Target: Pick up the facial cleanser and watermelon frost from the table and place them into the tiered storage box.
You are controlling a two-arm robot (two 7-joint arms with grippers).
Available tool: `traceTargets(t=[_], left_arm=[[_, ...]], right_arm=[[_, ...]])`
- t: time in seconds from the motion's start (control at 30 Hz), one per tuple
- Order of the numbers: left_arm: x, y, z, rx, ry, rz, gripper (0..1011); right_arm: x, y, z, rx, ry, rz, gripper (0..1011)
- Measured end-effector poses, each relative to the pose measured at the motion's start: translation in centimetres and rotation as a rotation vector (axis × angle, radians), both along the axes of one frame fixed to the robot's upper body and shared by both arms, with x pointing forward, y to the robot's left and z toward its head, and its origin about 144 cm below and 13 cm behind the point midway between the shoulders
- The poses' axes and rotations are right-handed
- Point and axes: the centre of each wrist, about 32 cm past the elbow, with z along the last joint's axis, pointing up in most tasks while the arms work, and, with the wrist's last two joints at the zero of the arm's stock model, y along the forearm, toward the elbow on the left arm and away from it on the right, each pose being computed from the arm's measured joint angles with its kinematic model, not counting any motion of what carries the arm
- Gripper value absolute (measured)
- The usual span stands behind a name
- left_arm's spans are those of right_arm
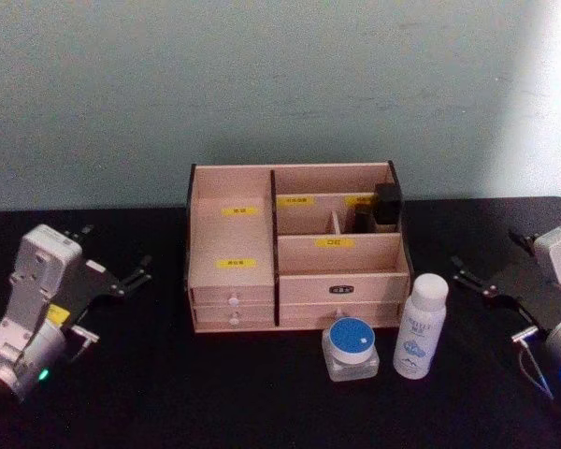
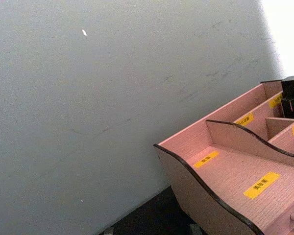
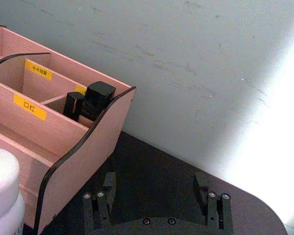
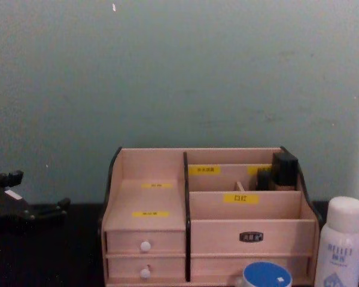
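Nothing lifted yet; your left gripper [image 1: 112, 257] and right gripper [image 1: 491, 257] sit parked, fingers wide. Next: right reaches the white plastic bottle [image 1: 421, 327] fronting the light wooden tiered box [image 1: 215, 234].

You're looking at a black table [image 1: 262, 412], a plain wall [image 1: 262, 84] and two dark containers.
The table is stretching across the whole front of your view, and the pale grey-green wall is rising straight behind it, with a bright patch of light falling across its right side. A tall black container [image 1: 387, 206] is standing upright toward the back right, and a shorter black container [image 1: 363, 219] is sitting just beside it, on its left.
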Motion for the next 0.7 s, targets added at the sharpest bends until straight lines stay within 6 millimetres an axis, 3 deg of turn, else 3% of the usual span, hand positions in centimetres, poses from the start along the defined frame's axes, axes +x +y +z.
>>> traceTargets(t=[0.7], left_arm=[[0.00,0.00,0.00,0.000,0.000,0.000,1001]], right_arm=[[0.00,0.00,0.00,0.000,0.000,0.000,1003]])
